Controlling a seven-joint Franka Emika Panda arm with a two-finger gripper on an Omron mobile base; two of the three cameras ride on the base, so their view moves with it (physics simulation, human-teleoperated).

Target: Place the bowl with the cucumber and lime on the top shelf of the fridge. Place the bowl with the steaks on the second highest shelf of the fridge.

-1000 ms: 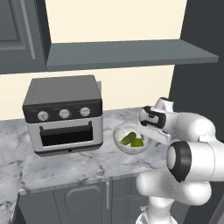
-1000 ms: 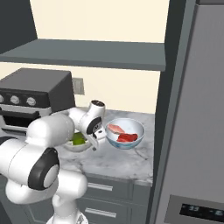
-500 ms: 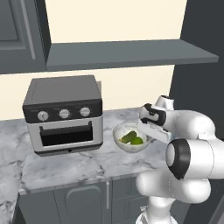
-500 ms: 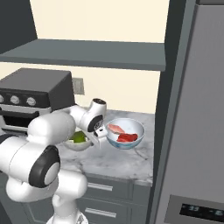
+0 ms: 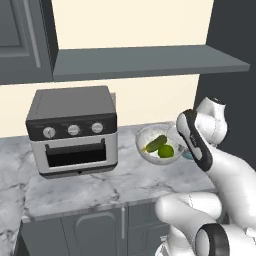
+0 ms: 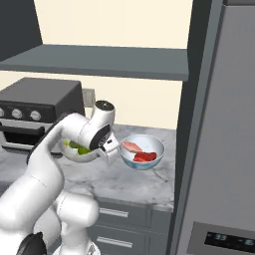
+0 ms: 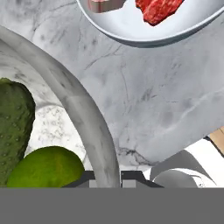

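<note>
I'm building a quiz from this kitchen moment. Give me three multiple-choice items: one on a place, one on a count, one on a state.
1. Where is the cucumber-and-lime bowl?
A on the shelf
B right of the toaster oven
C inside the fridge

2. How many knobs has the toaster oven?
A two
B three
C five

3. The fridge door is:
A wide open
B closed
C removed

Answers: 1 B, it is held above the counter beside the oven; 2 B, three round knobs line its front; 3 B, its grey front is flat and shut.

Grey-veined marble counter (image 7: 144, 96), pebbly-skinned cucumber (image 7: 13, 127), smooth lime (image 7: 46, 168), glossy bowl (image 7: 83, 113)
</note>
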